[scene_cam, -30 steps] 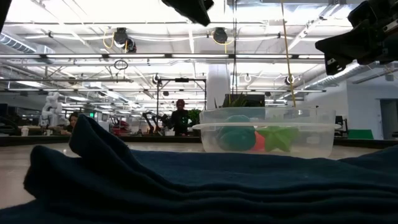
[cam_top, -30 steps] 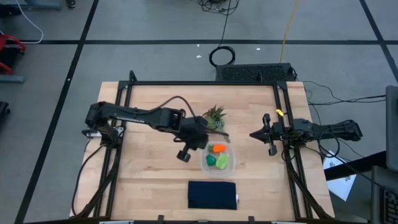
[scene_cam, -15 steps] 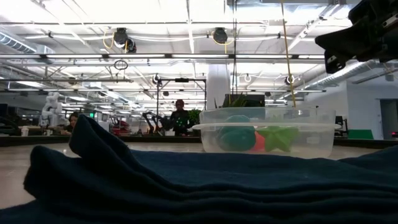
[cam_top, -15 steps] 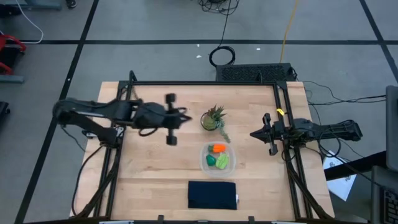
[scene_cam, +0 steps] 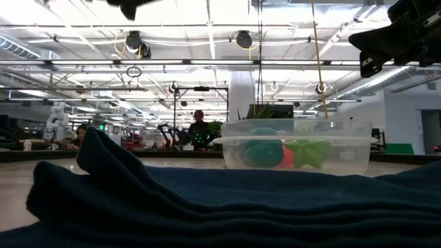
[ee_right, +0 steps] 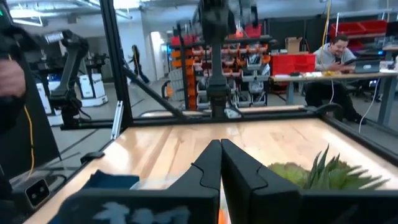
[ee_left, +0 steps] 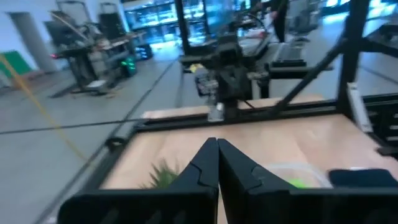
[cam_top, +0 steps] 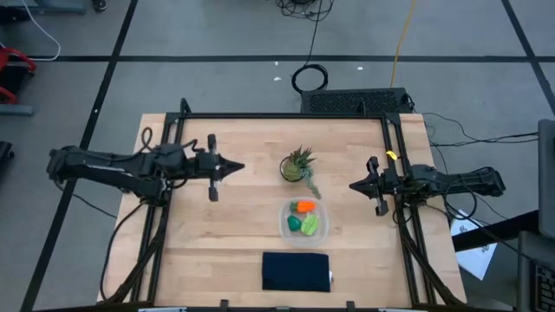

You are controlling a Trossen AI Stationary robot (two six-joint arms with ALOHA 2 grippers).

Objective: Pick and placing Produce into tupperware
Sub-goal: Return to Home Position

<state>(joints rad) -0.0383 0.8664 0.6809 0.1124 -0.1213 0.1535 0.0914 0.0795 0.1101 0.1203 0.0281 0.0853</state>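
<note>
The clear tupperware (cam_top: 305, 222) stands on the table's middle, a little toward the near edge. Inside it lie the produce: an orange carrot (cam_top: 303, 206), a lime-green piece (cam_top: 312, 225) and a dark green piece (cam_top: 295, 223). In the low view the tupperware (scene_cam: 295, 145) shows them through its wall. My left gripper (cam_top: 239, 166) is shut and empty, pointing level toward the table's right, high over the left half. My right gripper (cam_top: 352, 186) is shut and empty at the table's right edge, pointing left.
A spiky potted plant (cam_top: 298, 165) stands just beyond the tupperware. A dark navy folded cloth (cam_top: 297, 270) lies at the near edge and fills the low view's foreground (scene_cam: 207, 200). A black frame (cam_top: 286, 116) runs round the table. People sit in the room beyond.
My left gripper has drawn back from above the tupperware toward the table's left edge, tipping up from pointing down to pointing level. It stays shut and empty. The produce and the tupperware have not moved.
</note>
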